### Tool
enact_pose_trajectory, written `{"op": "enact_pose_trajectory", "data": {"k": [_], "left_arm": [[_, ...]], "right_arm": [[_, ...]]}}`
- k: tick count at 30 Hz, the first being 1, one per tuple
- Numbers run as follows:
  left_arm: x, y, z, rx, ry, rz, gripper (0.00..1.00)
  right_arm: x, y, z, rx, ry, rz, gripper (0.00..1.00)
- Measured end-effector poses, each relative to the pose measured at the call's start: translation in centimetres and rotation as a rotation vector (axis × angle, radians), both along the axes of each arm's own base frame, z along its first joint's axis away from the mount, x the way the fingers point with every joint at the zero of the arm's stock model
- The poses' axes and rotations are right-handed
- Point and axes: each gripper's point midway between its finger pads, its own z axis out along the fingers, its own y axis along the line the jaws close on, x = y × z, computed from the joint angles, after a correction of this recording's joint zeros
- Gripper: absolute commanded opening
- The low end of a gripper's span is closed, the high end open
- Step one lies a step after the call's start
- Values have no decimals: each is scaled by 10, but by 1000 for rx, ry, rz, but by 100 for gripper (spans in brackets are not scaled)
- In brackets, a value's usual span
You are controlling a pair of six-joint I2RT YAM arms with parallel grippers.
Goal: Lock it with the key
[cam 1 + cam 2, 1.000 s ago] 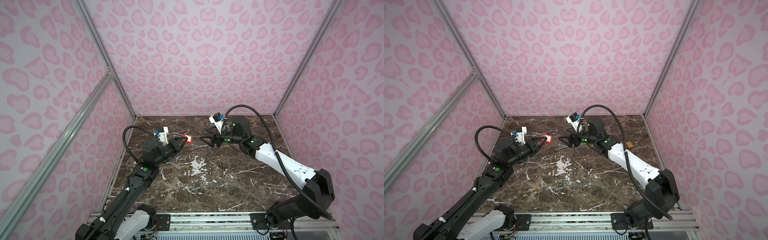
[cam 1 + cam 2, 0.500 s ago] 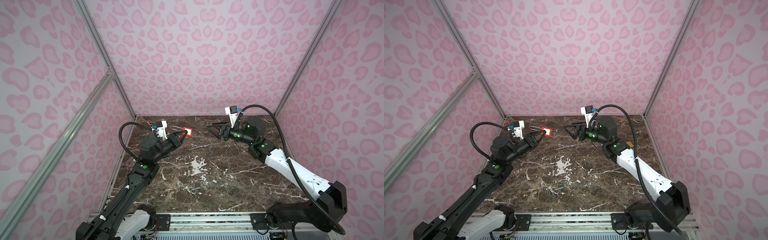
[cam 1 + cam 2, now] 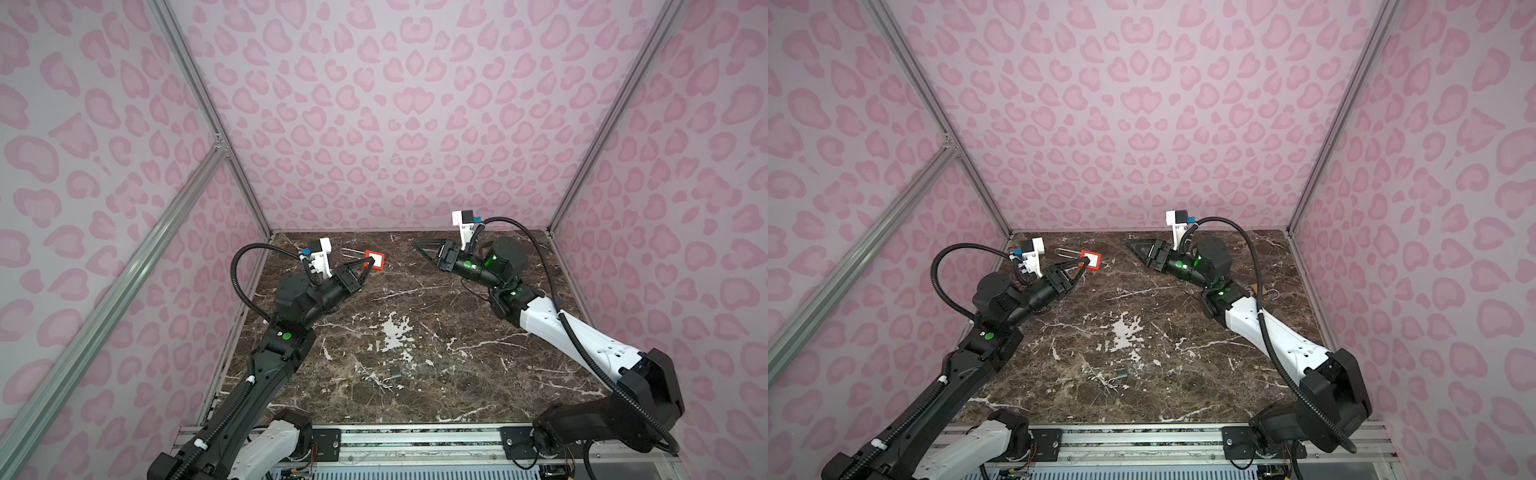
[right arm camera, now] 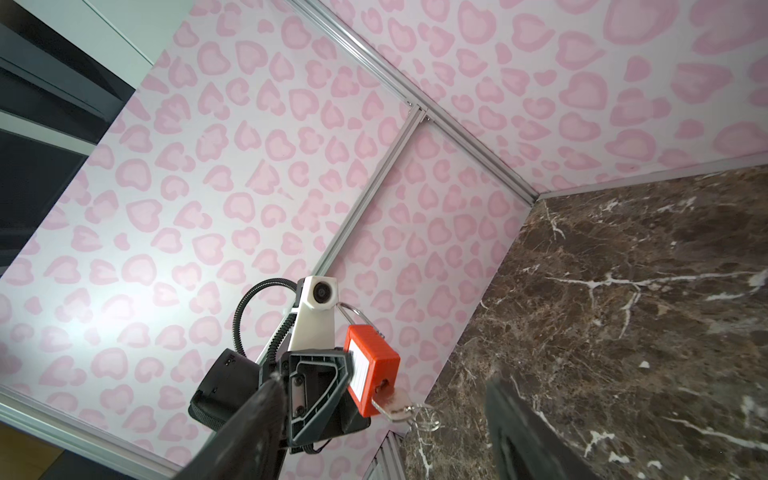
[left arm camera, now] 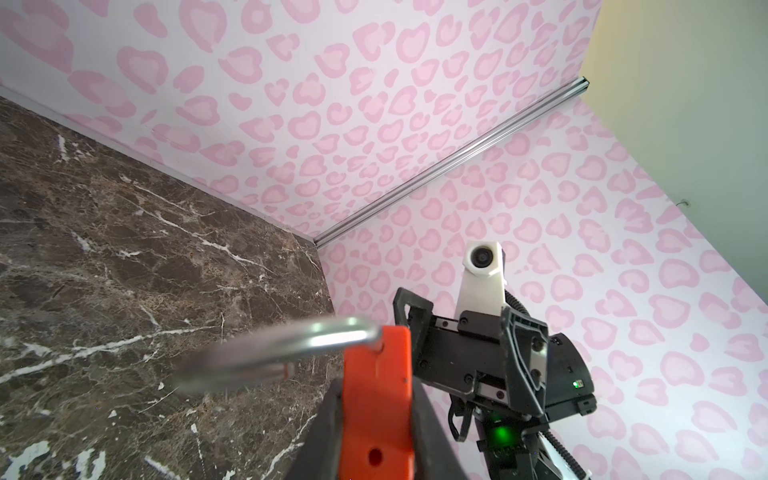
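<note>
Padlock (image 3: 376, 261): likely light, rigid; your left pincer (image 3: 367, 263) clamps its body.
Key (image 4: 390, 406): seated; pinch its bow.
Right pincer (image 3: 424, 248): wide open, empty.

The table (image 3: 415, 291) I work over is a dark brown, marble-look slab with white veins. It fills the lower middle of both top views, and a larger white blotch (image 3: 392, 332) marks its centre. Below that blotch, toward the bottom edge of the slab, lies a small dark piece (image 3: 395, 372) with a thin wire loop (image 3: 386, 383) just beside it. It is too small for me to identify. In a top view, a small tan scrap (image 3: 1253, 287) and a thin hooked wire (image 3: 1272, 294) lie near the slab's right edge.
</note>
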Motion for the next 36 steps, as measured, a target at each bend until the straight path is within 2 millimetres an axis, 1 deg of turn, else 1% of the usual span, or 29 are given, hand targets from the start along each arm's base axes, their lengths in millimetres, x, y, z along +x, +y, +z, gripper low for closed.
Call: {"op": "enact_pose_trajectory", "data": {"k": [5, 10, 14, 16, 18, 21, 30, 32, 36], "left_arm": [[-2, -2, 7, -26, -6, -17, 9], [-2, -3, 14, -54, -23, -24, 9], [-2, -3, 18, -69, -35, -28, 9], [-1, -4, 21, -73, -46, -28, 9], [0, -4, 20, -73, -45, -28, 9], [1, -4, 19, -72, -41, -28, 9], [-1, -7, 22, -93, -39, -50, 9], [-1, -7, 21, -98, -34, -52, 9], [-1, -7, 22, -104, -35, -58, 9]], "right_arm": [[4, 11, -10, 20, 30, 13, 78], [-1, 32, -19, 40, 55, 60, 77], [0, 41, -24, 53, 62, 71, 77], [-1, 45, -21, 64, 52, 71, 77], [-7, 51, -16, 75, 36, 94, 77], [-13, 58, -7, 97, 6, 115, 74], [-13, 64, -2, 148, 1, 140, 63], [-14, 66, -2, 164, 5, 156, 57], [-17, 70, -1, 186, 9, 179, 49]]}}
